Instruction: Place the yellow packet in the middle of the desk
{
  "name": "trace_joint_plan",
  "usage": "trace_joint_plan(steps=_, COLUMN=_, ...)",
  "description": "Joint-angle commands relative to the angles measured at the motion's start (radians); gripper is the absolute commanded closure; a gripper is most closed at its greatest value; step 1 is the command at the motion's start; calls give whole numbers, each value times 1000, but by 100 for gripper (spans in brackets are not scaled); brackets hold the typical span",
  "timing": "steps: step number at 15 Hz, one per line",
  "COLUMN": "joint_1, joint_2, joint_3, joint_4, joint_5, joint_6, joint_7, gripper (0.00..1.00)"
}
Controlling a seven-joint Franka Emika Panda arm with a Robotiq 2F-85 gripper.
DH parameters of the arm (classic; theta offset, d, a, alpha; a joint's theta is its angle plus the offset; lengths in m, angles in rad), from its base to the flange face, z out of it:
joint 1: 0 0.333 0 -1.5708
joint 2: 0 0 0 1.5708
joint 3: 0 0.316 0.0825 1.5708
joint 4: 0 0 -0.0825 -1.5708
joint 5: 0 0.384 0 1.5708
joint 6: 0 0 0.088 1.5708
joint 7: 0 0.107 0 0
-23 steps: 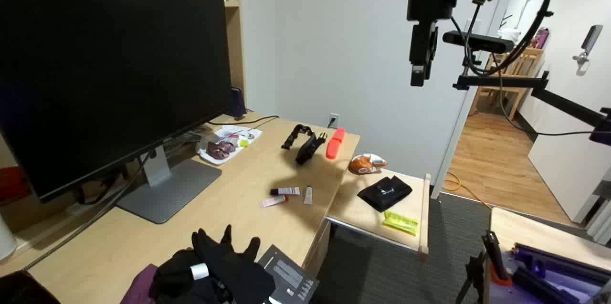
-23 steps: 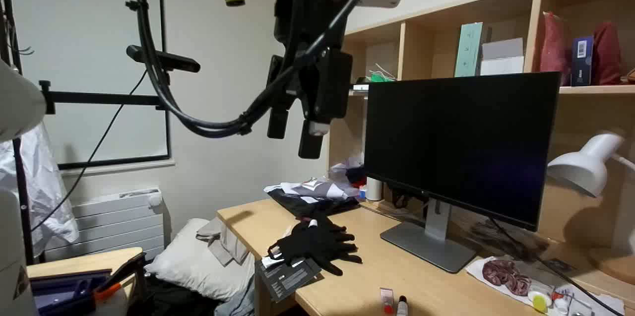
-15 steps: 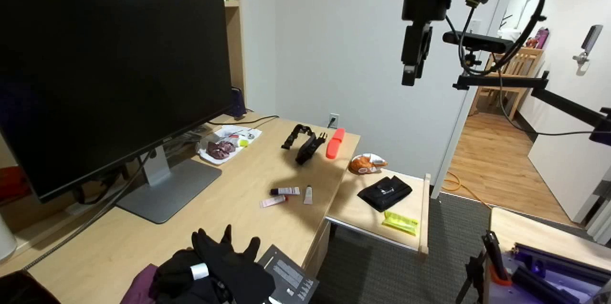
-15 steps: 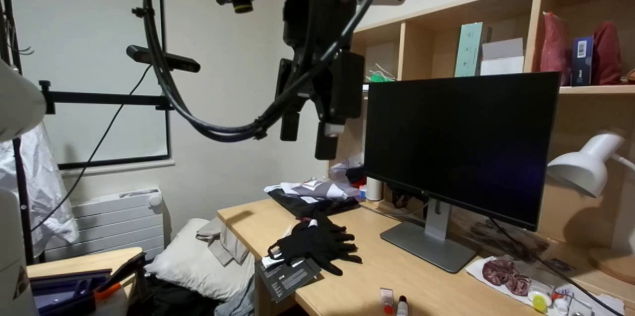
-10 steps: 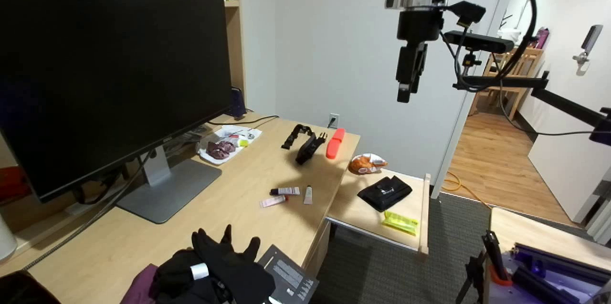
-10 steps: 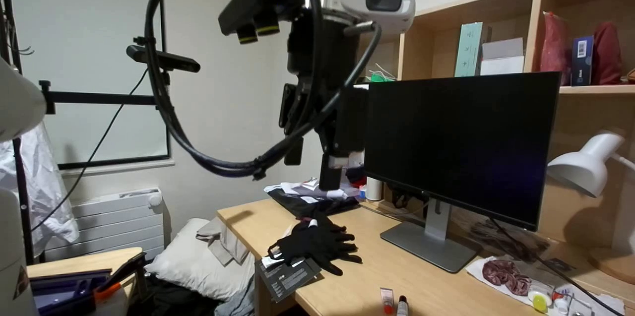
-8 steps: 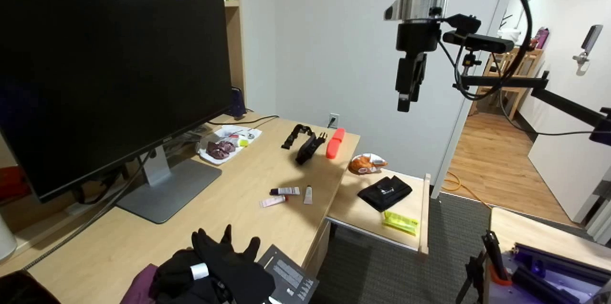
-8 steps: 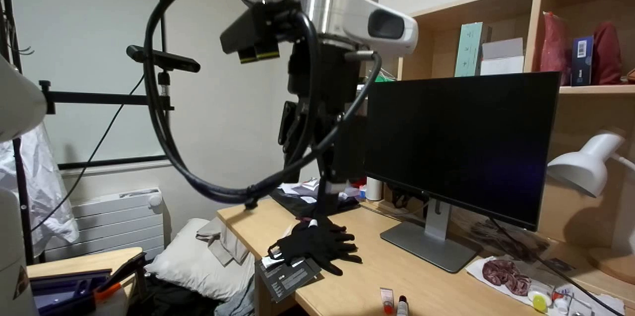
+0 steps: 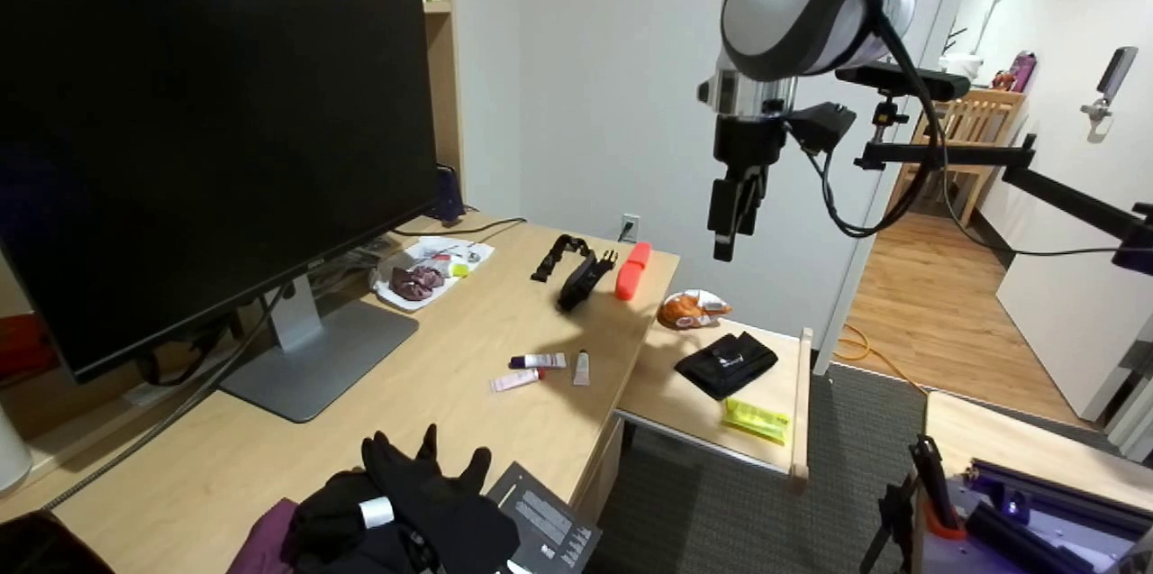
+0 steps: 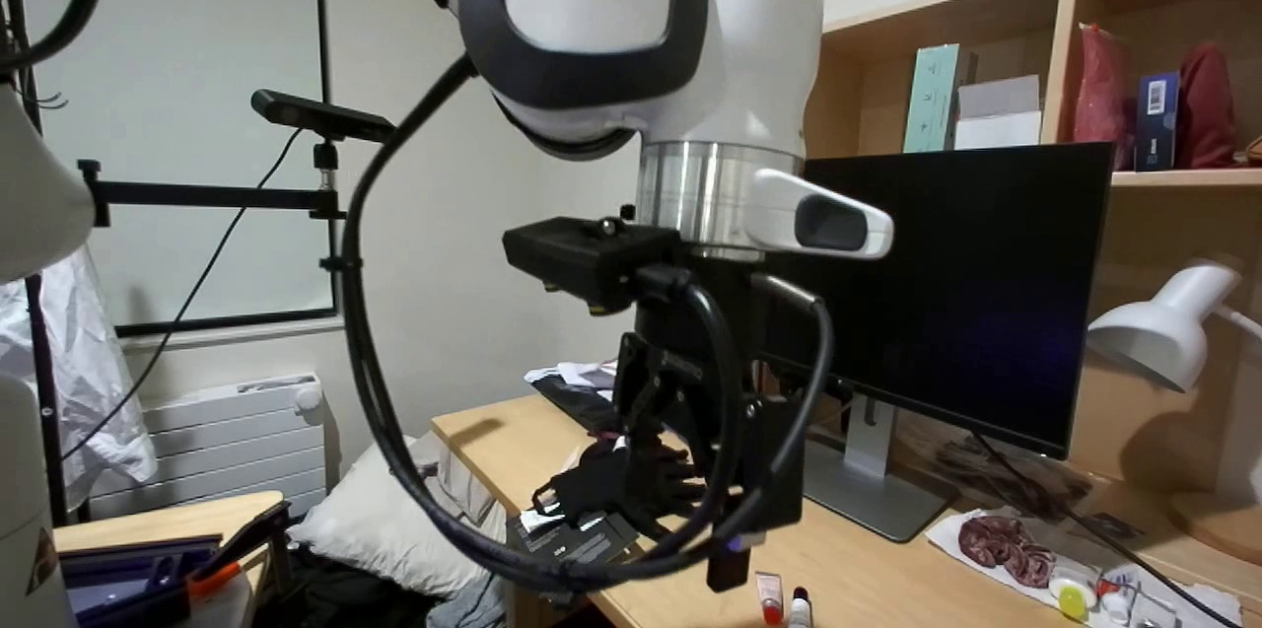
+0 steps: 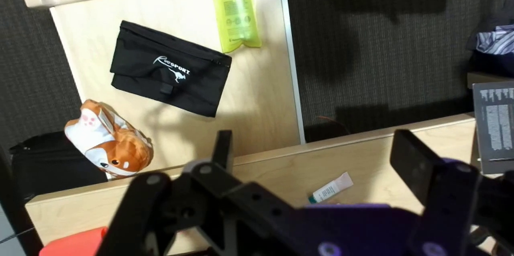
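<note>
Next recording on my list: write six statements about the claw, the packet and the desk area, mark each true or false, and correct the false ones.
1. The claw is open and holds nothing. True.
2. The yellow packet lies beside the black RooSport pouch. True.
3. The claw is touching the RooSport pouch. False: it hangs in the air, clear of the pouch.
4. Three small tubes lie on the desk. True.
5. The yellow packet is in the middle of the desk. False: it lies on the wooden tray.
6. The wooden tray stands higher than the desk. False: it is lower.
</note>
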Motion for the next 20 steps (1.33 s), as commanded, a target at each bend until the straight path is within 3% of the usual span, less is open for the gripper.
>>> trace_joint_plan(steps=1, joint_1=-27, joint_2=116, joint_3=27, joint_4=33, joint_5=50, joint_6=88, joint_7=-25, gripper=0)
trace_joint_plan(steps=11, joint_1=-92, joint_2=302, joint_3=112, joint_4=109, joint_5=185, joint_6=206, joint_7=-59, gripper=0)
trace_joint_plan(steps=20, joint_1=-193, joint_2=475, joint_3=101, joint_4=84, joint_5=55, joint_6=396, joint_7=-84, gripper=0)
